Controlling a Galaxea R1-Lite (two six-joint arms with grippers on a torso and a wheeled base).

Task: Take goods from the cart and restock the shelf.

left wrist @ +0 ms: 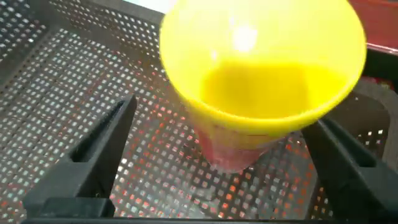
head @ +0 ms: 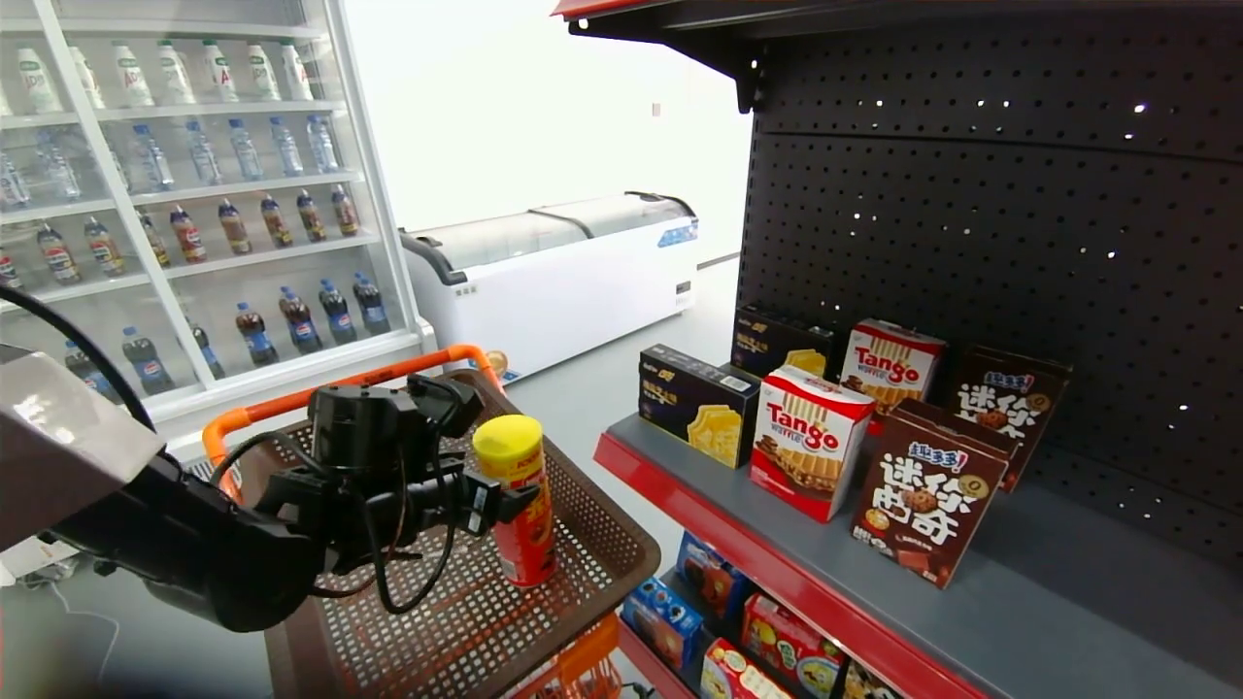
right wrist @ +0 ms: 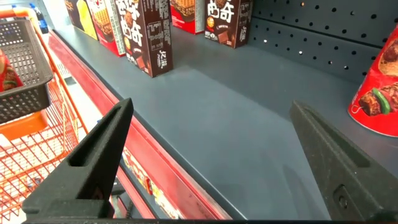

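**A:** What sort of place is this?

**B:** A shop. A glass-fronted cooler (head: 377,194) holds rows of bottled drinks (head: 309,216). A chest freezer (head: 573,291) stands nearby. Boxed snacks (head: 809,442) (wafers and biscuits pictured) line a red-edged shelf (head: 1020,602) beside an orange-handled shopping cart (head: 592,524).

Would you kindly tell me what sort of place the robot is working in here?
Most likely a small supermarket or a mock-up of one: a glass-door drinks cooler stocked with bottles, a chest freezer beside it, and a pegboard shelf holding snack boxes, with a shopping cart alongside.
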